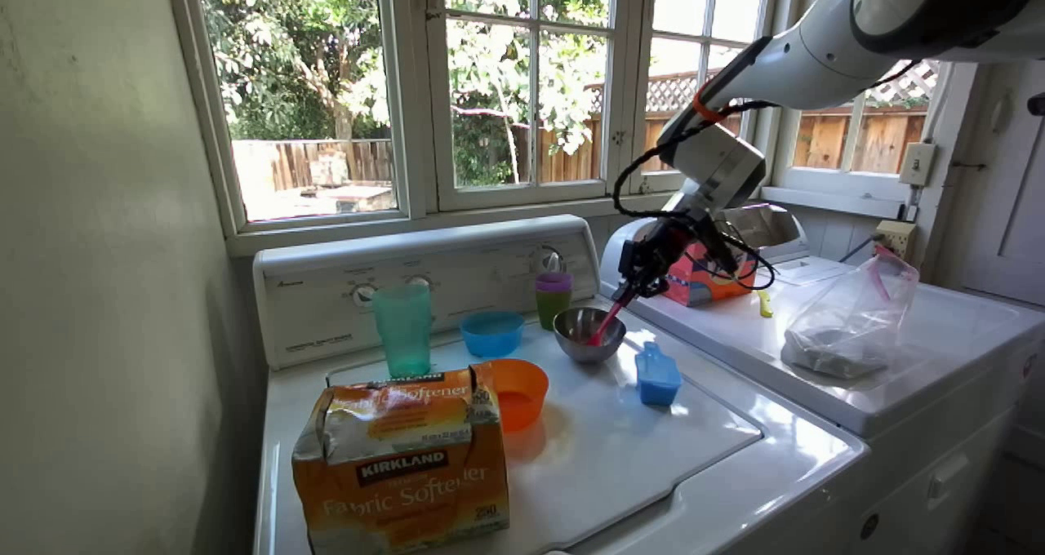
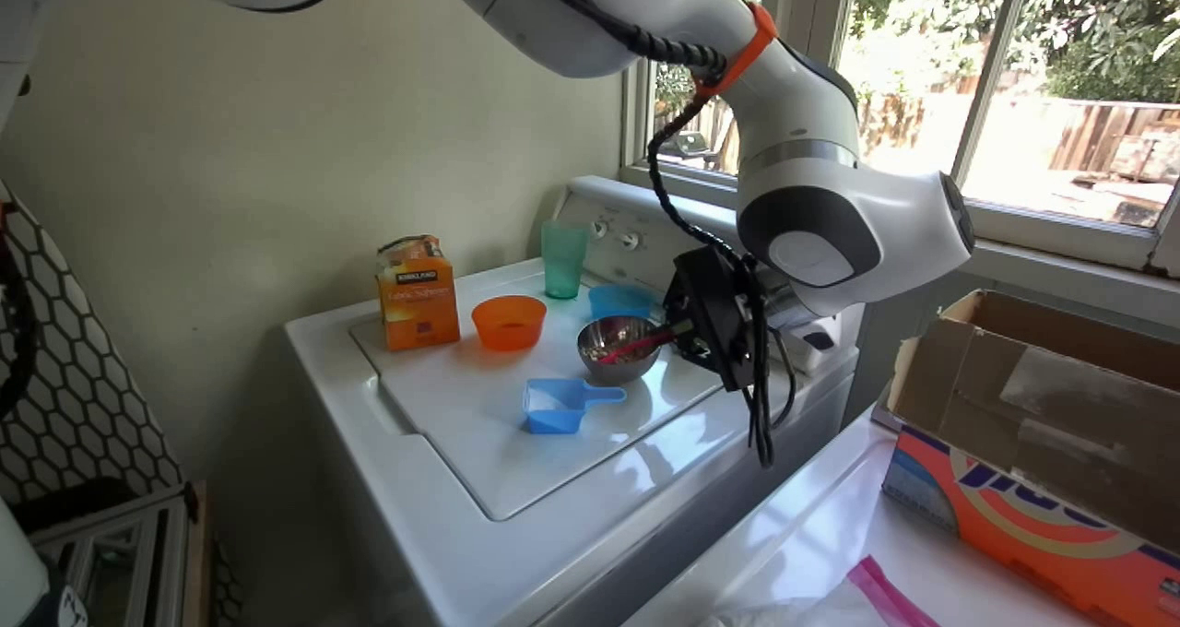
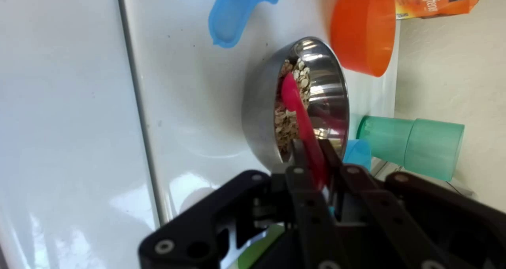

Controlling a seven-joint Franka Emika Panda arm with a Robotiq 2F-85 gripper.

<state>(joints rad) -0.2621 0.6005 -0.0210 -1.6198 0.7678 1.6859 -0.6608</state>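
The gripper [image 3: 313, 148] has its fingers clamped on the handle of a pink spoon [image 3: 305, 120], whose head is down inside the metal bowl [image 3: 261, 114] at the oats [image 3: 286, 125] (how deep, I can't tell). Around that bowl, in the wrist view, a blue scoop [image 3: 235, 12] lies at 11 o'clock, an orange bowl [image 3: 363, 31] at 1 and a green tumbler [image 3: 411, 147] near 4.

Pincer [image 3: 312, 151] slanting downward, fingers [image 3: 297, 158] nearly together
Wrist [image 1: 718, 163] just above it; white arm [image 1: 824, 61] higher, behind it.
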